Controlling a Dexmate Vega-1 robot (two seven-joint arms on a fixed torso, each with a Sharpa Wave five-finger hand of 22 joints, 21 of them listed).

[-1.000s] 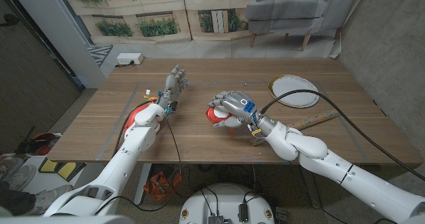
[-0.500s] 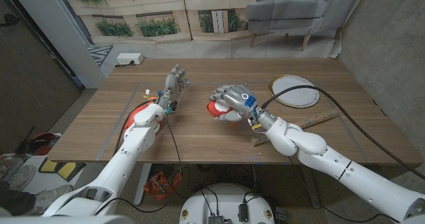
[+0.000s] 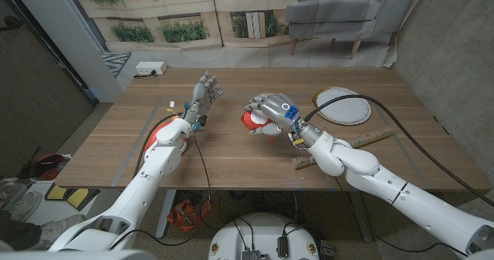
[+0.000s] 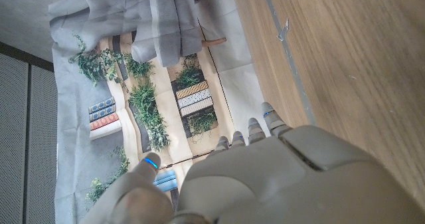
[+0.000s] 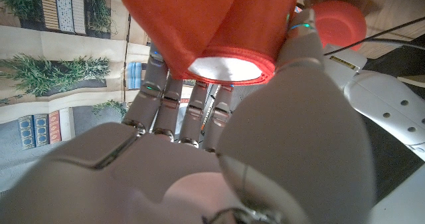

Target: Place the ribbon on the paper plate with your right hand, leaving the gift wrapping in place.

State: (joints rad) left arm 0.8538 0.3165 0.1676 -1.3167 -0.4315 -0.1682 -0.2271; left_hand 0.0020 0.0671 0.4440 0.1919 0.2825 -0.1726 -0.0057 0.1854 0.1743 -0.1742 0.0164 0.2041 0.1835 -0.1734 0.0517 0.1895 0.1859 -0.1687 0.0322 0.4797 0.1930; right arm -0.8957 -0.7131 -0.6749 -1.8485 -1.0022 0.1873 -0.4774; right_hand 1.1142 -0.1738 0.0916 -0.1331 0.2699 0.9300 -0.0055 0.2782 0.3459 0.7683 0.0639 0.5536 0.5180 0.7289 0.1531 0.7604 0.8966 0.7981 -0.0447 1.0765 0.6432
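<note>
The right hand [image 3: 272,113] holds the red spool of ribbon [image 3: 254,121] at the middle of the wooden table [image 3: 231,152], its fingers [image 5: 174,91] curled over the roll from above, and the spool is raised clear of the wood, though how far is uncertain. To do this step well, the grasp should stay firm while the hand carries the spool toward the robot's right and away, to the round white paper plate with a gold rim [image 3: 340,106], high enough to clear the rim, then lowers it onto the plate's middle before the fingers part. The brown roll of gift wrapping [image 3: 343,147] lies under the right forearm, so the forearm should pass over without brushing it. The left hand [image 3: 202,95] stands upright well apart, fingers spread and holding nothing.
</note>
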